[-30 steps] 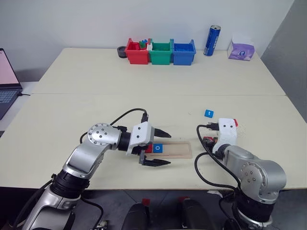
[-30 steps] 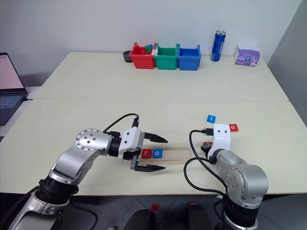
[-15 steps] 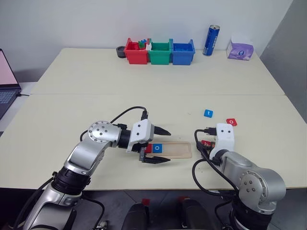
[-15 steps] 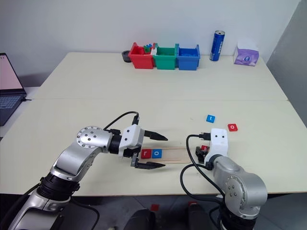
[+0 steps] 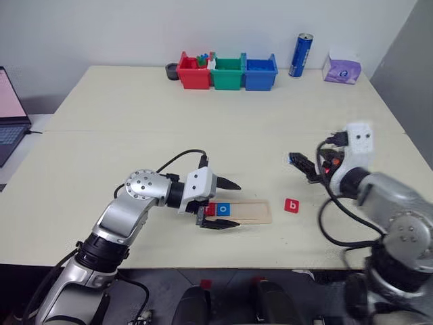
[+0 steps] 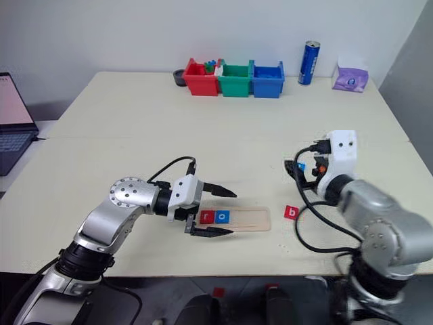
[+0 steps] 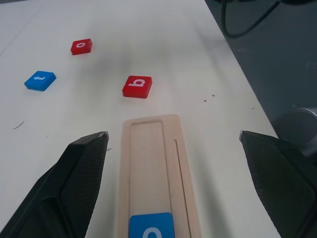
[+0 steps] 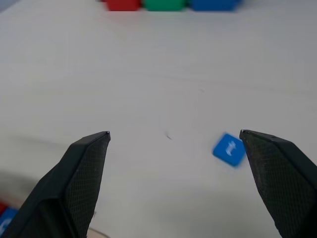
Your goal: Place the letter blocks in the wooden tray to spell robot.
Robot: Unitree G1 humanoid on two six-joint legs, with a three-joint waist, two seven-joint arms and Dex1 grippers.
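From the head, the right gripper (image 5: 306, 167) has lifted off the table since a second ago and spread wide, empty; the red b block (image 5: 291, 205) now lies bare just beside the wooden tray (image 5: 252, 211)'s end; the left gripper (image 5: 226, 204) straddles the tray's red r block (image 6: 207, 217) and blue o block (image 6: 222, 217), fingers apart, holding nothing. The left wrist adds a red o block (image 7: 81, 46) and blue t block (image 7: 40, 80) beyond; the right wrist looks over the t, with the coloured bins (image 8: 171, 4) far off.
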